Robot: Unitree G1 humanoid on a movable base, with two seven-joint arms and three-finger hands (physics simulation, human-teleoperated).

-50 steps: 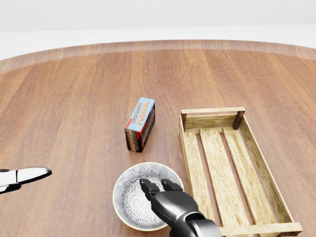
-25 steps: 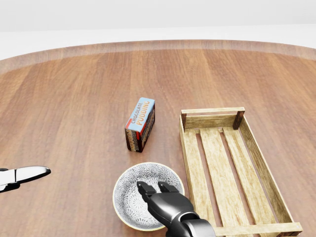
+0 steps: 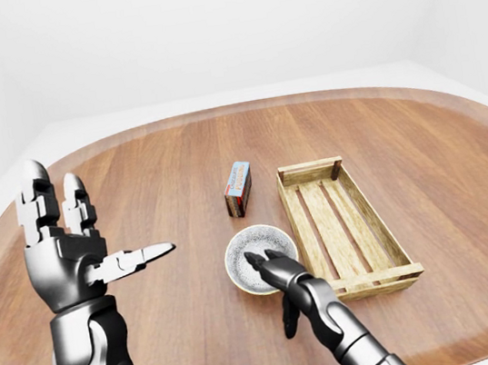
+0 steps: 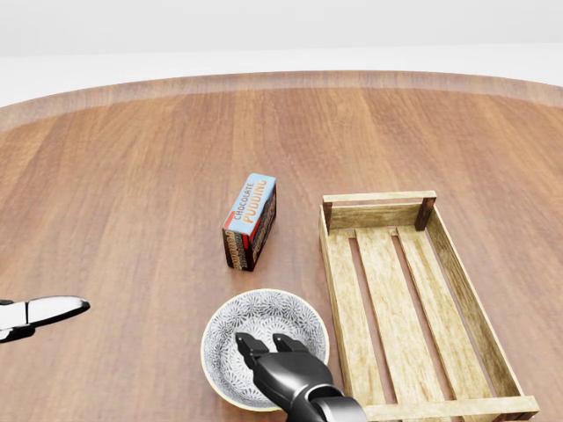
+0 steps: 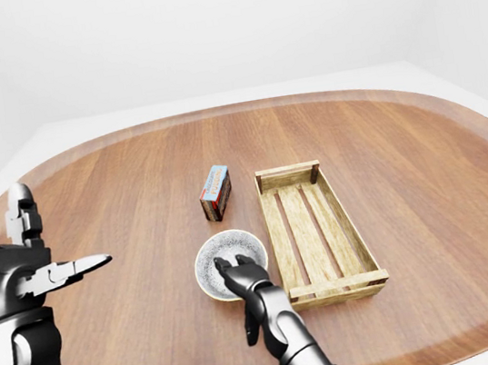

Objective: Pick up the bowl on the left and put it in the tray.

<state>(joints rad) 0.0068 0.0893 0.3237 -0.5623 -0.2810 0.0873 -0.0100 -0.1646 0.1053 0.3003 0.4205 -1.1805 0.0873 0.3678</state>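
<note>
Reach-and-grasp step, not yet a lift: right robot hand (image 4: 268, 345) sits over the near side of the bowl (image 4: 251, 323), fingertips (image 3: 254, 258) poking into the bowl's interior in the left-eye view, third finger hanging down outside the near rim. Fingers are spread, not wrapped on anything (contact with the rim looks likely but I cannot tell for sure from these renders). Bowl is a grey patterned one resting on the bench (image 4: 132, 193), just beside the left long wall of the wooden tray (image 4: 444, 251), and below the chocolate pudding box (image 4: 251, 218) in the head view. Only one bowl shows, so take this as the target. Tray has nothing in it. Left robot hand (image 3: 66, 255) is raised well apart at the left of the eye views, two fingers pointing up and one sticking out toward the right, holding nothing. Next move, as I judge it: pinch the near rim between the inside fingers and the outside one, lift enough to pass the tray's side wall, carry right, set down on the slats. Risk: thin-rim grip may tilt or slip the bowl.
</note>
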